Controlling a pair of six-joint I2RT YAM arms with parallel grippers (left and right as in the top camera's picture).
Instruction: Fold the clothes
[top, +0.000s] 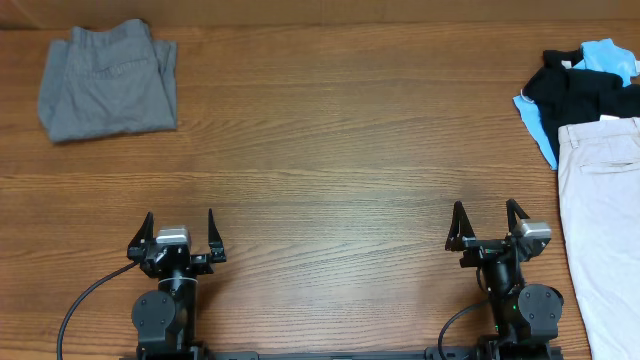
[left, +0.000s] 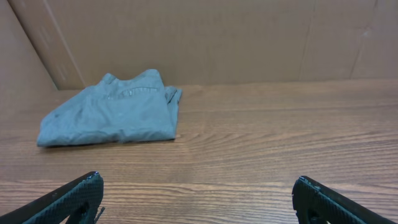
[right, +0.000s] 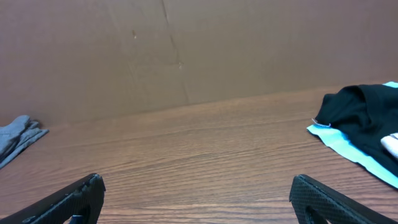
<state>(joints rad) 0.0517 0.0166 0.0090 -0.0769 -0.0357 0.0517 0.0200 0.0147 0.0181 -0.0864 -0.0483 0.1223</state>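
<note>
Folded grey shorts lie at the far left of the table; they also show in the left wrist view. At the right edge is a pile: a black garment on a light blue one, with beige trousers spread in front. The black garment and the light blue one show in the right wrist view. My left gripper is open and empty near the front edge, far from the shorts. My right gripper is open and empty, just left of the beige trousers.
The wooden table runs between the two piles. A brown cardboard wall stands along the back edge. Black cables run from both arm bases at the front edge.
</note>
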